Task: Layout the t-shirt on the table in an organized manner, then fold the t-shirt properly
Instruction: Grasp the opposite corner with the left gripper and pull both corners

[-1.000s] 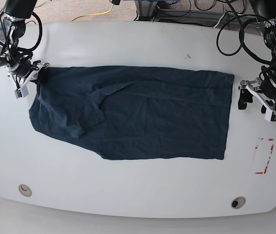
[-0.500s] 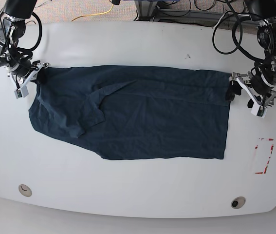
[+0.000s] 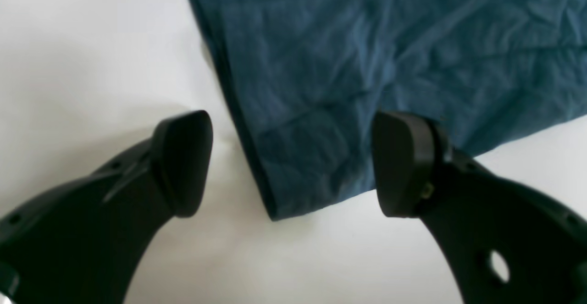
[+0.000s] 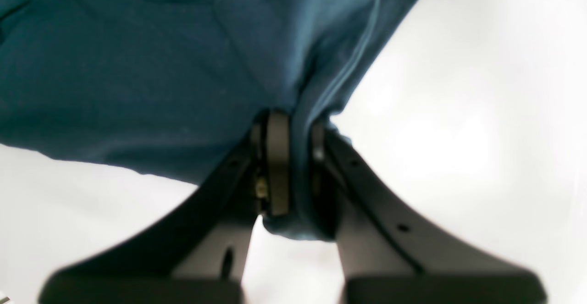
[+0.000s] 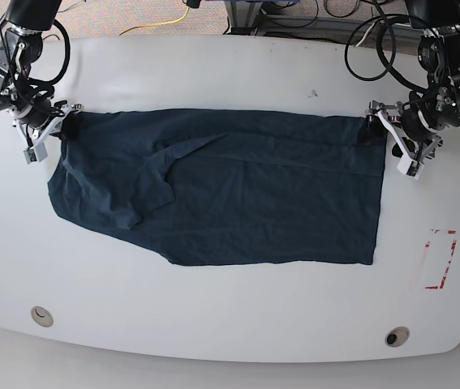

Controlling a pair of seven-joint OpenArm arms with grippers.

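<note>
The dark navy-teal t-shirt [image 5: 246,194] lies spread flat and wrinkled across the white table [image 5: 230,324], one sleeve folded over its body. In the base view my right gripper [image 5: 63,130] sits at the shirt's far left corner. The right wrist view shows this gripper [image 4: 298,157] shut on a bunched fold of the cloth [image 4: 137,65]. My left gripper [image 5: 382,136] hovers at the shirt's far right corner. In the left wrist view this gripper [image 3: 293,166] is open, its two black fingertips [image 3: 183,162] straddling the hemmed corner of the shirt [image 3: 367,42].
A red dashed rectangle [image 5: 439,259] is marked near the table's right edge. Two round grommet holes [image 5: 41,316] [image 5: 396,335] sit near the front edge. Cables [image 5: 294,16] run behind the table's back edge.
My left arm has moved from beside the shirt's right hem up and inward to its far right corner, jaws still open. The right gripper has stayed clamped on the left corner.
</note>
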